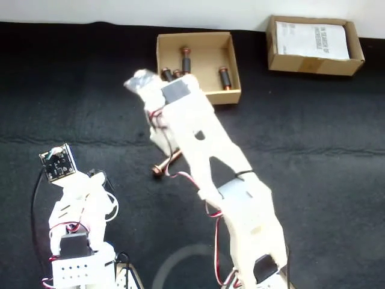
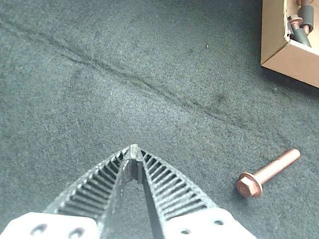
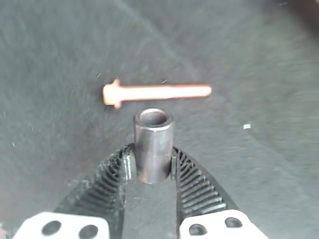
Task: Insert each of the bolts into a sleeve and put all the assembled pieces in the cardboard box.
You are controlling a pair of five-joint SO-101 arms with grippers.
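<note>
Step in hand: mating the last loose pair, by my reading. Right jaws clamp a dark metal sleeve [image 3: 153, 134] around its lower half, bore open at the top and facing the wrist camera. One copper bolt [image 3: 157, 93] lies flat on the black cloth counter [image 1: 313, 180], just beyond the sleeve and crosswise to the jaws, flanged head to one side, plain tip to the other. In the high view the same bolt sits near the underside of the right arm [image 1: 210, 150], which stretches toward the cardboard box [image 1: 204, 60]. The box holds several assembled pieces [image 1: 186, 60], copper ends poking from dark sleeves; the exact count is hard to tell where the arm covers one corner. Left jaws are closed tip to tip on nothing and hang over bare cloth, the bolt off to one side and a corner of the box beyond it. Left arm [image 1: 75, 205] is folded back near its base, well apart from the work. A second box with a printed sheet [image 1: 301, 63] stands at the far edge, uninvolved. Next move, as I judge it: the left arm must open, take the bolt by the head end, lift it and line its tip with the bore. The fit looks close and a tilted approach would likely jam. Boxing follows.
</note>
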